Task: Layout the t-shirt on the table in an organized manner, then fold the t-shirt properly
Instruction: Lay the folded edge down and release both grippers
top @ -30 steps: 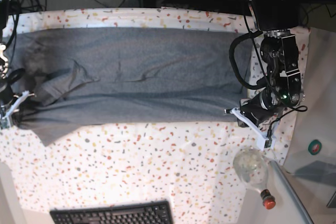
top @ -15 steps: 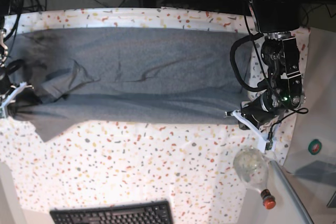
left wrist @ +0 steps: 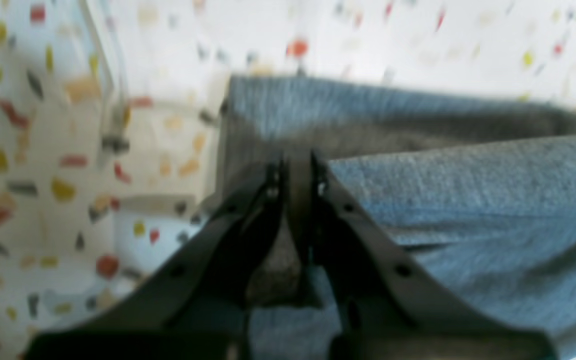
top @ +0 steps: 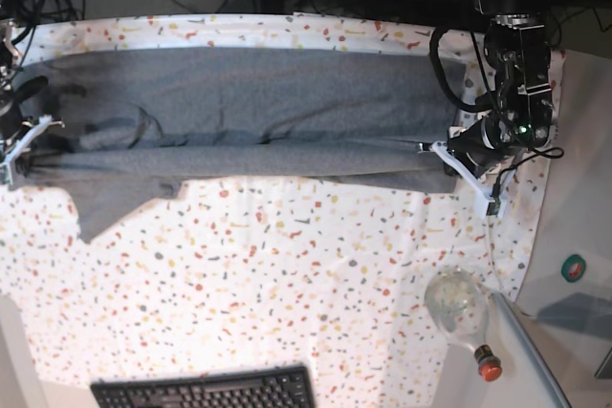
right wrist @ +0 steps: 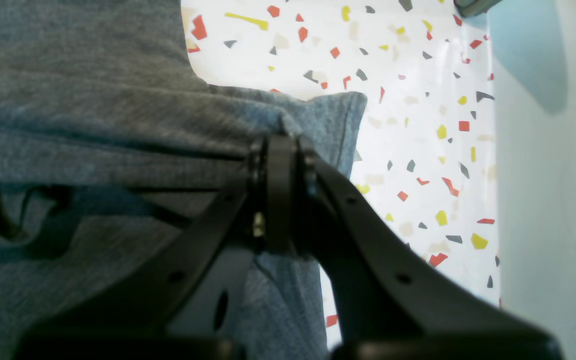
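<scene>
Item: one plain heather dark-grey cotton t-shirt (top: 239, 121), lay stretched lengthwise across the far half of the white terrazzo-flecked table (top: 287, 274), one long edge turned over into a lengthwise fold, a loose flap (top: 105, 203) trailing toward the near side. The left gripper (left wrist: 295, 170) was clenched on a pinch of grey cloth at one end of the garment; the right gripper (right wrist: 280, 165) was likewise clenched on fabric beside a hemmed corner (right wrist: 348, 115) at the opposite end. Judged purpose of this double hold: to keep the cloth taut between both ends so the fold carried over straight. Containers: one clear rounded bottle with a red cap (top: 464, 317), lying near the table's edge, contents indiscernible. Also present: a black keyboard (top: 206, 391) at the near edge.
</scene>
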